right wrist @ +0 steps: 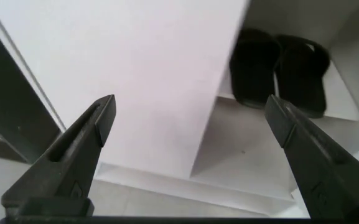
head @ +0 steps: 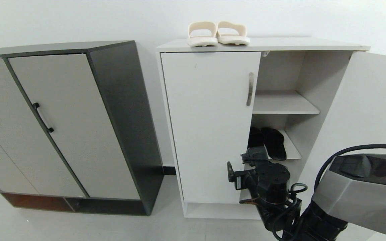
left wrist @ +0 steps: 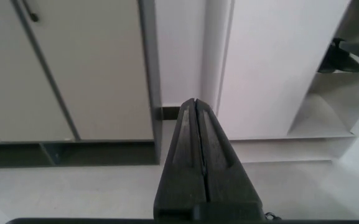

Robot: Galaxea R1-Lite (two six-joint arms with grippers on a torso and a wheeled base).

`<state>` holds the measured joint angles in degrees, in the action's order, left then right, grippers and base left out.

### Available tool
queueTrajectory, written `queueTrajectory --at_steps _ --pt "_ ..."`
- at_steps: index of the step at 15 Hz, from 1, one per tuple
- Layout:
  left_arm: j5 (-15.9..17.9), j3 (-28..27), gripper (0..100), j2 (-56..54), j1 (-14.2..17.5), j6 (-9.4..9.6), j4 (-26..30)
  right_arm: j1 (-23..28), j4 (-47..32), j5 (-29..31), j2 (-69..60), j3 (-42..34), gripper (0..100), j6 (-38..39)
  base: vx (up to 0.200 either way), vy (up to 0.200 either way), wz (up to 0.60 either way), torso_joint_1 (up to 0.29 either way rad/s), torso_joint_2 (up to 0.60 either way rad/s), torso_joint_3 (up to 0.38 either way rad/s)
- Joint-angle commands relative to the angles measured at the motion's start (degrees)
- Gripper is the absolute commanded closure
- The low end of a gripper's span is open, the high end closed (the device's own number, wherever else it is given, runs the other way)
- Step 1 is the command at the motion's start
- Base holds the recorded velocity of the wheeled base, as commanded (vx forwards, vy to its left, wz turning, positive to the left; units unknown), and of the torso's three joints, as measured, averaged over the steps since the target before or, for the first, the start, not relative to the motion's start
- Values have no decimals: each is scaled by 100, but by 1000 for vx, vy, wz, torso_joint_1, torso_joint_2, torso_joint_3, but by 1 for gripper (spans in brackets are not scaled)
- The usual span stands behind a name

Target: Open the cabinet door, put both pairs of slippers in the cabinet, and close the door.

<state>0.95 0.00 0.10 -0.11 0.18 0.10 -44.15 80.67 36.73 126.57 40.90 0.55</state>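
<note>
My right jaws gape near the black slippers (head: 274,143), left jaws together; a clumsy reach could knock the cream slippers (head: 218,34) down.

Cream slippers (head: 218,33) are lying side by side on the cabinet top (head: 296,43); black slippers (head: 273,142) are sitting on the lower shelf (head: 295,152) inside.
</note>
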Motion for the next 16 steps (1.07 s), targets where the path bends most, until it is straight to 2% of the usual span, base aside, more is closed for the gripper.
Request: queueTrajectory --at_steps 1,16 --pt "2 0 100 8 -7 -1 -1 -5 11 -8 69 -12 0 -28 0 200 0 2 2 2" --pt "2 0 100 8 2 -1 -1 82 19 -17 104 -29 0 -108 0 0 0 0 0 0"
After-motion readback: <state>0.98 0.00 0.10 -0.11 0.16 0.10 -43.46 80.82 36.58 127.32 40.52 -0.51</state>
